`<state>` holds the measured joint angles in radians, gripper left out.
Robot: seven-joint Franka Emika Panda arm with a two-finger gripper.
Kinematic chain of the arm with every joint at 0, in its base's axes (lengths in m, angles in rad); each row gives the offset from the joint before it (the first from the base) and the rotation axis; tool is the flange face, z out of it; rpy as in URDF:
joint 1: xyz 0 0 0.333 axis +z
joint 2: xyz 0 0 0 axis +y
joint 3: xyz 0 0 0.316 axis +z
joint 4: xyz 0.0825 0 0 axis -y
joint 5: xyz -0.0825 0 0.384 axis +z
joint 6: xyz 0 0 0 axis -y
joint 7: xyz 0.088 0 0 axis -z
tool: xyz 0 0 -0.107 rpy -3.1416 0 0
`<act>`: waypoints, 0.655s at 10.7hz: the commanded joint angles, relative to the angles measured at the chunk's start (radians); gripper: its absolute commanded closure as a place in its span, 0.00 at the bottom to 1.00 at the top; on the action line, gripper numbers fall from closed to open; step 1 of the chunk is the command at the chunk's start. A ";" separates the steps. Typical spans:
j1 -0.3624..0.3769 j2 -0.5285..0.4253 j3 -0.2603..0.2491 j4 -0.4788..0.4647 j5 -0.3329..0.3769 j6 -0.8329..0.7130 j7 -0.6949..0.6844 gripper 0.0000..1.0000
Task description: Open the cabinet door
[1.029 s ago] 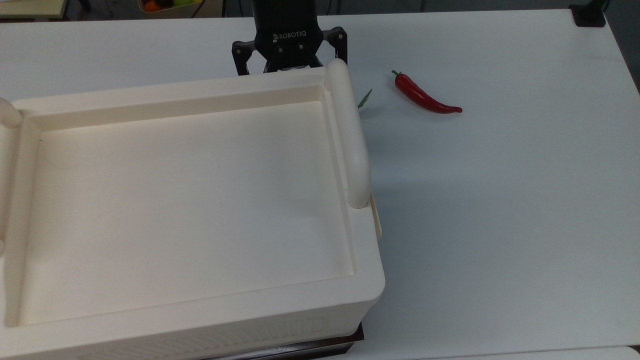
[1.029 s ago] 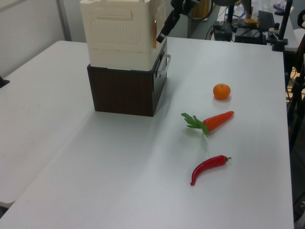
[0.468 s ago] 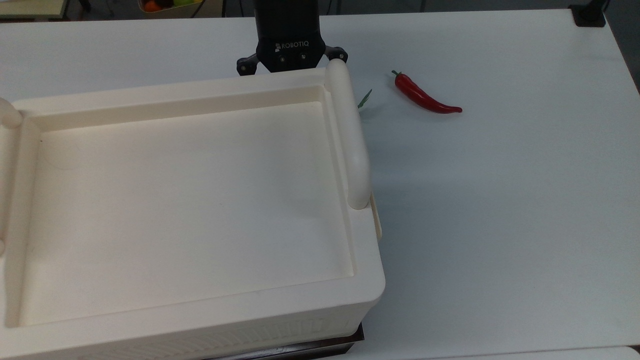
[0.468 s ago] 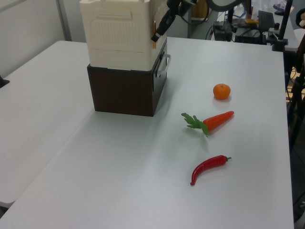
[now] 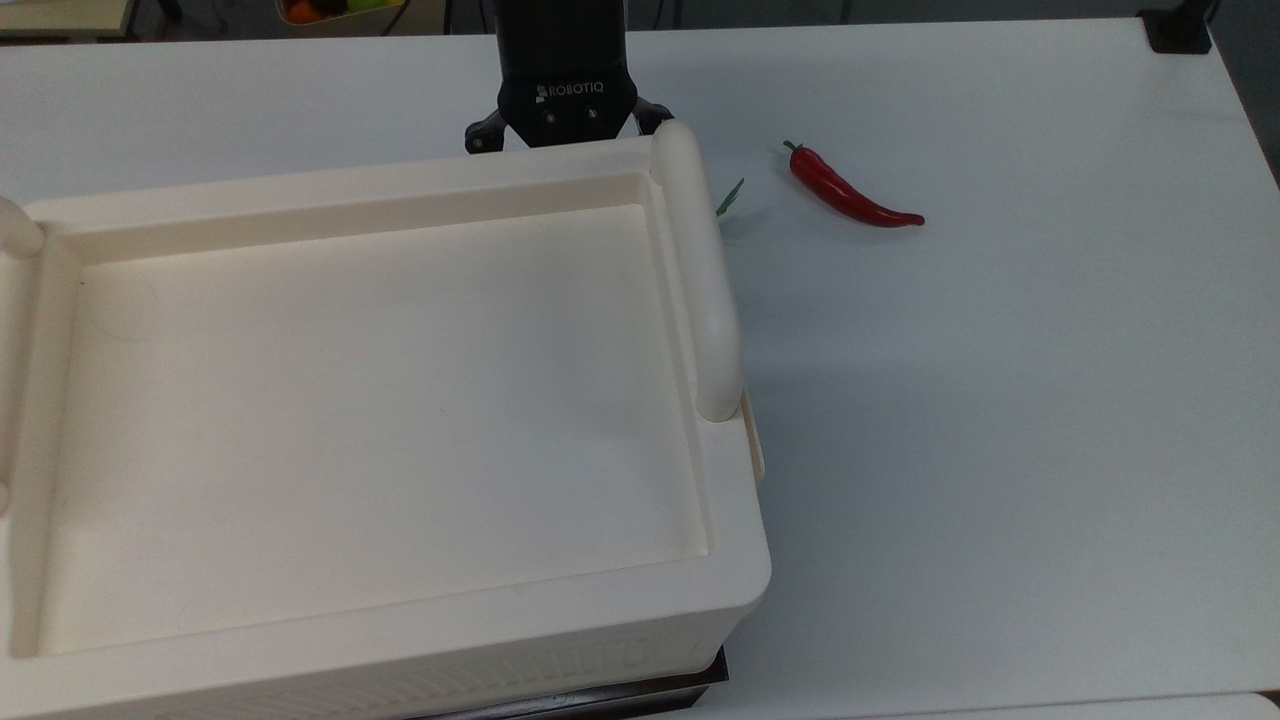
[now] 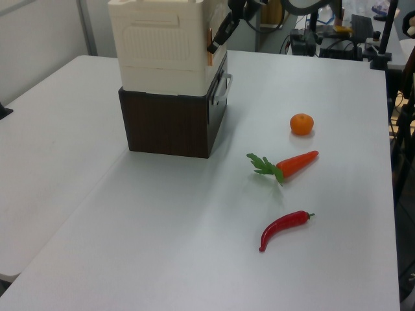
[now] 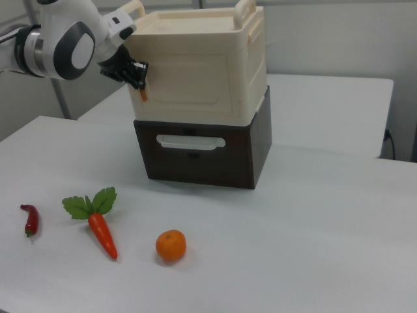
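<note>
The cabinet [image 5: 400, 180] is a large cream box with a recessed top and thick bar handles; it sits on a dark base in the left view [image 6: 159, 45] and the right view [image 7: 195, 26]. The cabinet door [image 7: 189, 81] is the flat cream panel on the face toward the right view's camera. It lies flush, with a small orange-brown handle by its left edge. The left view shows the door's edge [image 6: 210, 35] side-on. My gripper [image 7: 139, 73] is closed on that handle, up against the cabinet [image 6: 213, 46]. In the top view the gripper [image 5: 566, 125] is half hidden behind the cabinet's far rim.
A dark brown drawer unit [image 7: 202, 153] with a pale handle carries the cabinet. On the white table lie an orange [image 7: 171, 246], a carrot [image 7: 101, 231] and a red chilli [image 5: 850, 195]. The carrot's leaf tip [image 5: 730, 197] shows beside the cabinet.
The gripper has moved in against the cabinet's door edge and shifted slightly to the top view's left. More of it is now hidden behind the rim. The cabinet has not moved.
</note>
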<state>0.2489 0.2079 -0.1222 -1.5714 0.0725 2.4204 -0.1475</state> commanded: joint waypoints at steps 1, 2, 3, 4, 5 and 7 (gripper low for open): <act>0.009 0.021 -0.004 0.036 0.000 0.022 -0.004 1.00; 0.004 0.016 -0.004 0.034 0.001 0.020 -0.007 1.00; 0.003 0.004 -0.004 0.027 0.001 0.009 -0.007 1.00; 0.000 -0.010 -0.004 0.008 0.001 0.003 -0.004 1.00; 0.000 -0.028 -0.002 -0.018 0.003 0.002 -0.004 1.00; -0.005 -0.044 -0.002 -0.030 0.004 -0.044 -0.006 1.00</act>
<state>0.2482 0.2034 -0.1221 -1.5762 0.0734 2.4188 -0.1470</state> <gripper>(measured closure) 0.863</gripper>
